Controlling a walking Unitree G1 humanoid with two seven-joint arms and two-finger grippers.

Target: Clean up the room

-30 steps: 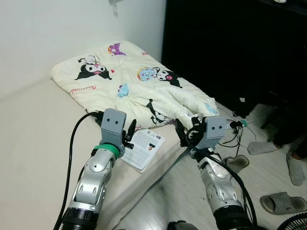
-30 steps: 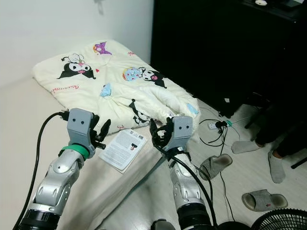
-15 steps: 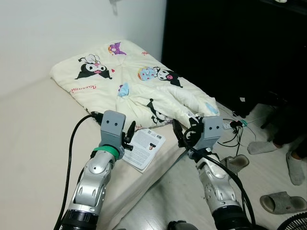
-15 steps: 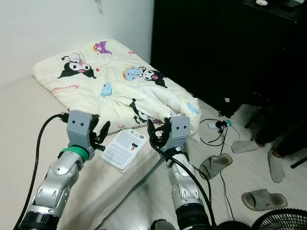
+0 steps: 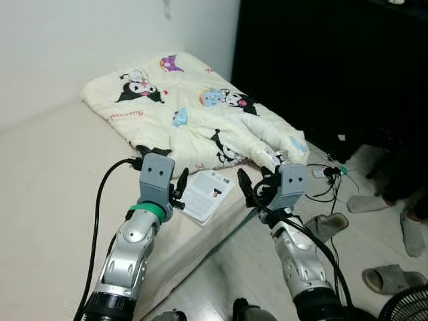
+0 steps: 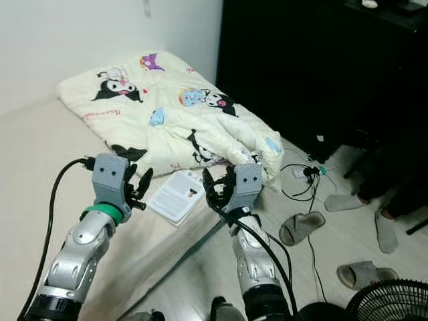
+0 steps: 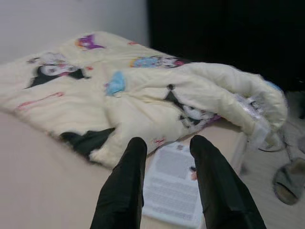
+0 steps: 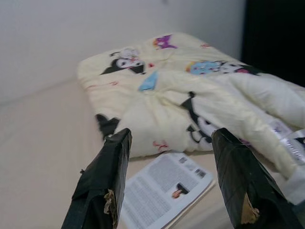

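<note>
A cream comforter (image 5: 200,114) with cartoon prints lies crumpled on the beige mattress (image 5: 53,174), one corner hanging over the bed's edge. A white printed booklet (image 5: 208,194) lies flat on the mattress just in front of the comforter, near the edge. My left gripper (image 5: 179,186) hovers open just left of the booklet, nothing between its fingers. My right gripper (image 5: 254,187) is open and empty too, held off the bed's edge to the right of the booklet. The left wrist view looks between the fingers (image 7: 128,181) onto the booklet (image 7: 174,191).
A tall black cabinet (image 5: 321,60) stands right of the bed. On the pale floor lie grey slippers (image 5: 326,224) (image 5: 391,277), tangled cables with a power strip (image 5: 328,172) and a fan (image 5: 408,307). A person's socked feet (image 5: 368,202) stand at the right.
The whole picture has shifted a little, so the camera moved. My right gripper has drifted left toward the booklet. Both grippers stay open.
</note>
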